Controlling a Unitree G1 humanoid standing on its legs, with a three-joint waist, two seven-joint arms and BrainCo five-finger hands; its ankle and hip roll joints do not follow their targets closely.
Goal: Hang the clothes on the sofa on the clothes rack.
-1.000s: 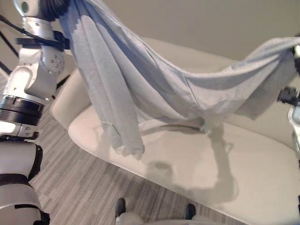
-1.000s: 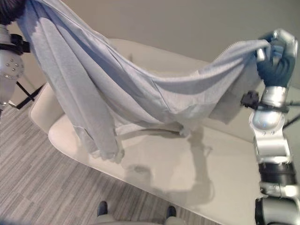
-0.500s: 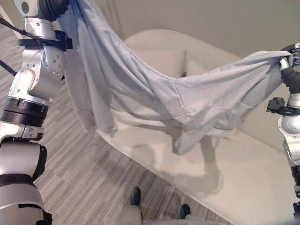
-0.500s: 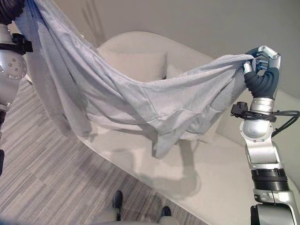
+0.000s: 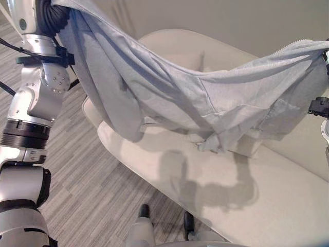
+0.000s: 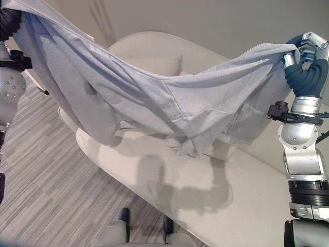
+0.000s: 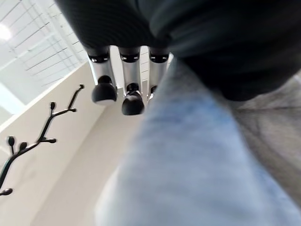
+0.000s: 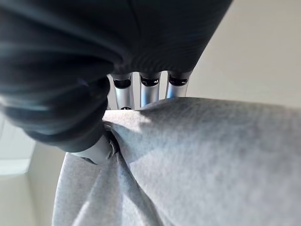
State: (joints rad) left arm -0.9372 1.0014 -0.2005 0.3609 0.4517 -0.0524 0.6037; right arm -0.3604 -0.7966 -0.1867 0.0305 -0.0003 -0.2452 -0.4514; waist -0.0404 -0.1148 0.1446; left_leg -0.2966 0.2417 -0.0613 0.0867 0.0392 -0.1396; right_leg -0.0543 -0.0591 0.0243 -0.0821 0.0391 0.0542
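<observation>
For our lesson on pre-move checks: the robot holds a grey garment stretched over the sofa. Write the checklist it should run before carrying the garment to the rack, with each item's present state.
1. Right hand pinches the garment's edge: ok.
2. Left hand grips the other end: ok.
3. Garment lifted off the sofa: cannot tell; the lowest fold hangs near the cushion.
4. Clothes rack located: ok, its branches appear in the left wrist view.
5. Garment spread, not bunched: ok, it spans between both arms with a sag.
</observation>
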